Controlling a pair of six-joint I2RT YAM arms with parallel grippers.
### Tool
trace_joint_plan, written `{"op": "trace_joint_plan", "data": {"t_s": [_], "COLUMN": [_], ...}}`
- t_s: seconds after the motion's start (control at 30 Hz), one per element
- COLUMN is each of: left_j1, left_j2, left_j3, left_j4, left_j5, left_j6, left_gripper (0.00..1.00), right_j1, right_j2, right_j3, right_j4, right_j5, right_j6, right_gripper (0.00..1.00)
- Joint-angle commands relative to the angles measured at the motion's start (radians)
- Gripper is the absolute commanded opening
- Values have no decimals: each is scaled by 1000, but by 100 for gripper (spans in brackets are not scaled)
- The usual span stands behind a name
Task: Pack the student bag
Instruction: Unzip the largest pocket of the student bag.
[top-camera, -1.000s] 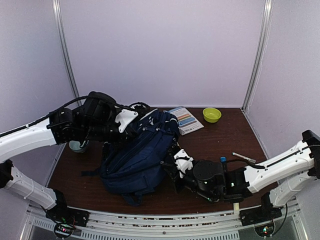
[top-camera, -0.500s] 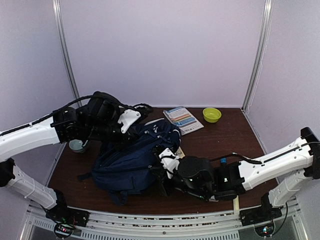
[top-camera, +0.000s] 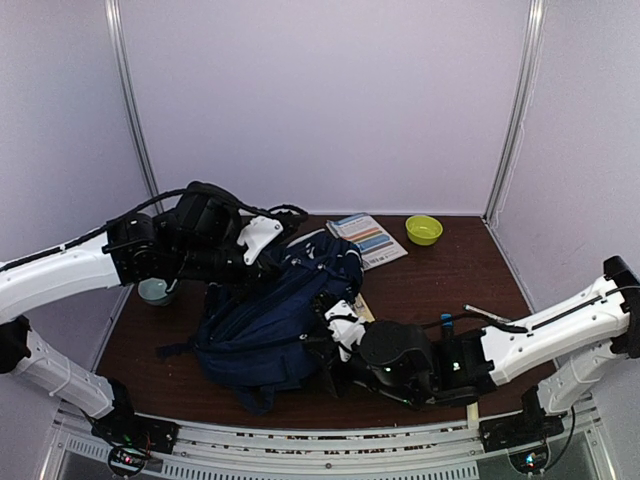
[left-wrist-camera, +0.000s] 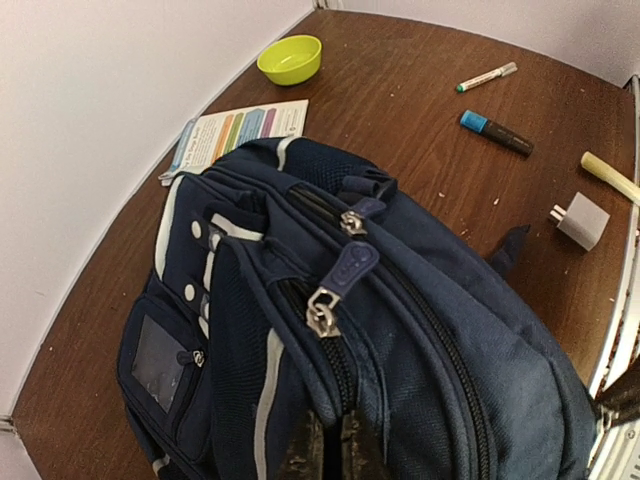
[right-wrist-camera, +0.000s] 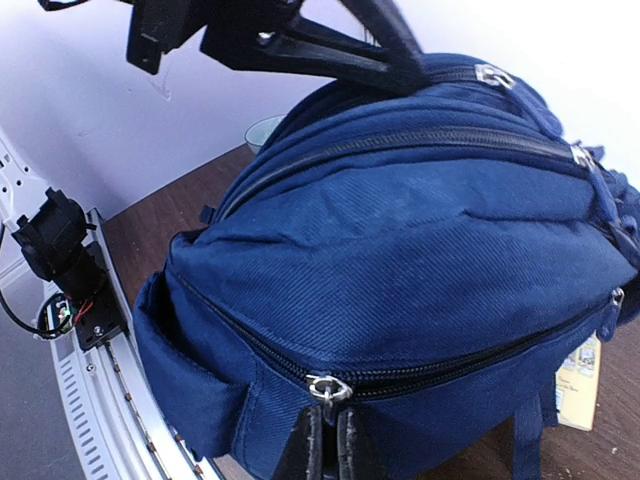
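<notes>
Blue cloth is filling both wrist cameras. My left arm (top-camera: 60, 275) is reaching over, my left gripper (left-wrist-camera: 322, 447) pinching the top of the student bag (top-camera: 270, 320), lying on the table (top-camera: 440, 280). My right arm (top-camera: 545, 335) is stretching low, my right gripper (right-wrist-camera: 323, 440) pinching a zip pull (right-wrist-camera: 327, 388). Only my left wrist camera is showing a white plug (left-wrist-camera: 583, 220). The front pocket's zip is looking partly open.

A robot test lab: plain white walls (top-camera: 320, 100) box in a brown tabletop (top-camera: 440, 275), and robot arms (top-camera: 60, 275) stand on a metal rail (top-camera: 300, 458) at the bottom.
</notes>
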Motion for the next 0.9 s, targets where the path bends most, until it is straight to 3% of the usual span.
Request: {"op": "trace_joint_plan", "data": {"t_s": [0.0, 0.1, 0.2, 0.27, 0.67, 0.87], "left_j1": [6, -8, -43, -62, -147, -154], "left_j2": [-9, 17, 18, 18, 9, 69], "left_j3": [81, 127, 132, 134, 17, 43], "left_j4": [29, -15, -31, -46, -97, -95], "left_j5": [85, 207, 219, 206, 277, 348], "left_j6": [5, 10, 25, 29, 30, 8], "left_gripper": [4, 32, 65, 73, 62, 50], "right_j1": [8, 5, 2, -2, -21, -22], "right_j2": [-173, -256, -300, -311, -378, -382], "right_j3": [-92, -162, -204, -210, -242, -246], "right_j4": [-1, -5, -12, -22, -34, -33], "right_j5": [119, 158, 188, 197, 230, 229], "right_j6": [-6, 8, 6, 2, -36, -32], "right_gripper": [0, 0, 0, 0, 0, 0]}}
